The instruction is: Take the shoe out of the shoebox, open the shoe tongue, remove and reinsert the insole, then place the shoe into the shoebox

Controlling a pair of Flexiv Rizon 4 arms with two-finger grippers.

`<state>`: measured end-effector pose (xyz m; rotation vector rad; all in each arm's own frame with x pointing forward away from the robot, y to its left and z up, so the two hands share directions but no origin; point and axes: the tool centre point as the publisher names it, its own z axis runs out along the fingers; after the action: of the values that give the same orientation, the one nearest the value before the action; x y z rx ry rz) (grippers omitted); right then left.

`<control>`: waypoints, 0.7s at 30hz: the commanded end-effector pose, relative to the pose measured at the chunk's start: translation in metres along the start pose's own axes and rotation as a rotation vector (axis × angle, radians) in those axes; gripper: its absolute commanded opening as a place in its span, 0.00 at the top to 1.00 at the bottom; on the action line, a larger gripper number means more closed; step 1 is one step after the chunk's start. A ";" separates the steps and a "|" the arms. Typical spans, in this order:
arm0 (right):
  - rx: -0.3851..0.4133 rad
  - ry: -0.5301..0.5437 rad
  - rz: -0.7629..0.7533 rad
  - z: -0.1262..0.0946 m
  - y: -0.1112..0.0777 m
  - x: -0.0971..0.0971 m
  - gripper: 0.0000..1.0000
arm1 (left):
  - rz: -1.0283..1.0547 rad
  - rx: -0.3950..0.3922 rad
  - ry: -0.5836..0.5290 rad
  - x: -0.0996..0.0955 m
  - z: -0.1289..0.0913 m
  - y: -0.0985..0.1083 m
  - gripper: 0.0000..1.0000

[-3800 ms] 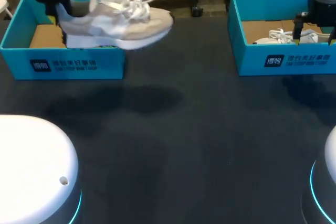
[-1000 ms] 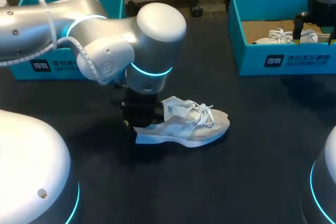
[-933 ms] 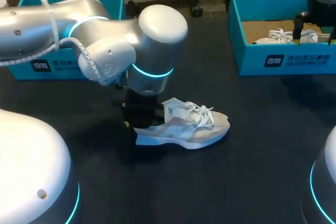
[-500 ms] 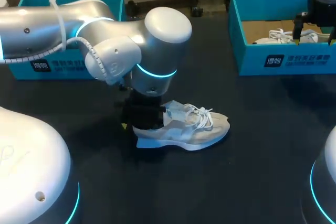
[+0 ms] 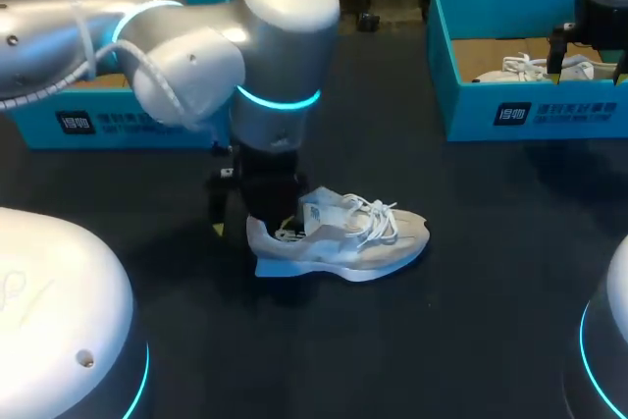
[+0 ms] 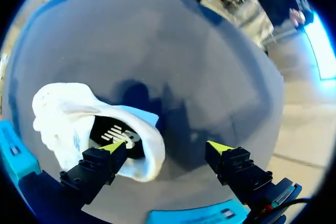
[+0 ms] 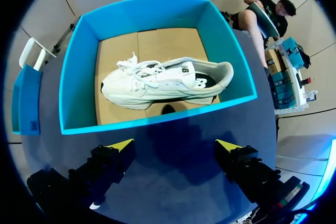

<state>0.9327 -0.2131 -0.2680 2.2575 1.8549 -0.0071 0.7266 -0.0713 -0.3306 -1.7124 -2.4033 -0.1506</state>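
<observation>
A white and beige shoe [image 5: 343,237] lies on its sole on the dark table, toe to the right. My left gripper [image 5: 251,227] hangs over its heel. In the left wrist view the left gripper [image 6: 166,148] is open: one finger sits over the shoe [image 6: 89,121] opening, the other stands off to the side, and the heel wall is between them, ungripped. A second white shoe [image 7: 165,81] lies in the right teal shoebox [image 7: 79,61]. My right gripper [image 7: 174,145] stands open and empty on the near side of that box.
The left teal shoebox [image 5: 128,120] sits at the back left, partly hidden by my left arm. The right shoebox [image 5: 530,110] is at the back right. White robot bases [image 5: 59,321] fill the near corners.
The left gripper has opened and let go of the shoe's heel, and the arm is lower than before. The shoe has been set down on the table. The right arm has not moved.
</observation>
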 end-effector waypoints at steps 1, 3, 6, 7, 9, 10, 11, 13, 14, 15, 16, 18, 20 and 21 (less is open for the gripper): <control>0.000 0.000 0.001 0.000 0.000 0.000 0.00 | -0.001 0.013 -0.019 0.007 -0.003 0.006 0.00; 0.000 0.000 0.001 0.000 0.000 0.000 0.00 | -0.001 0.013 -0.019 0.007 -0.003 0.006 0.00; 0.000 0.000 0.001 0.000 0.000 0.000 0.00 | -0.001 0.013 -0.019 0.007 -0.003 0.006 0.00; 0.000 0.000 0.001 0.000 0.000 0.000 0.00 | -0.001 0.013 -0.019 0.007 -0.003 0.006 0.00; 0.000 0.000 0.001 0.000 0.000 0.000 0.00 | -0.001 0.013 -0.019 0.007 -0.003 0.006 0.00; 0.000 0.000 0.001 0.000 0.000 0.000 0.00 | -0.001 0.013 -0.019 0.007 -0.003 0.006 0.00; 0.000 0.000 0.001 0.000 0.000 0.000 0.00 | -0.001 0.013 -0.019 0.007 -0.003 0.006 0.00; 0.000 0.000 0.001 0.000 0.000 0.000 0.00 | -0.001 0.013 -0.019 0.007 -0.003 0.006 0.00; 0.000 0.000 0.001 0.000 0.000 0.000 0.00 | -0.001 0.013 -0.019 0.007 -0.003 0.006 0.00; 0.000 0.000 0.001 0.000 0.000 0.000 0.00 | -0.001 0.013 -0.019 0.007 -0.003 0.006 0.00; 0.000 0.000 0.001 0.000 0.000 0.000 0.00 | -0.001 0.013 -0.019 0.007 -0.003 0.006 0.00; 0.000 0.000 0.001 0.000 0.000 0.000 0.00 | -0.001 0.013 -0.019 0.007 -0.003 0.006 0.00; 0.000 0.000 0.001 0.000 0.000 0.000 0.00 | 0.002 0.036 -0.031 0.002 -0.008 0.002 0.00; 0.000 0.000 0.001 0.000 0.000 0.000 0.00 | 0.000 0.052 -0.032 0.000 -0.009 0.001 0.00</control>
<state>0.9327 -0.2130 -0.2680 2.2573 1.8552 -0.0071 0.7259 -0.0715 -0.3228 -1.7113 -2.4107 -0.0791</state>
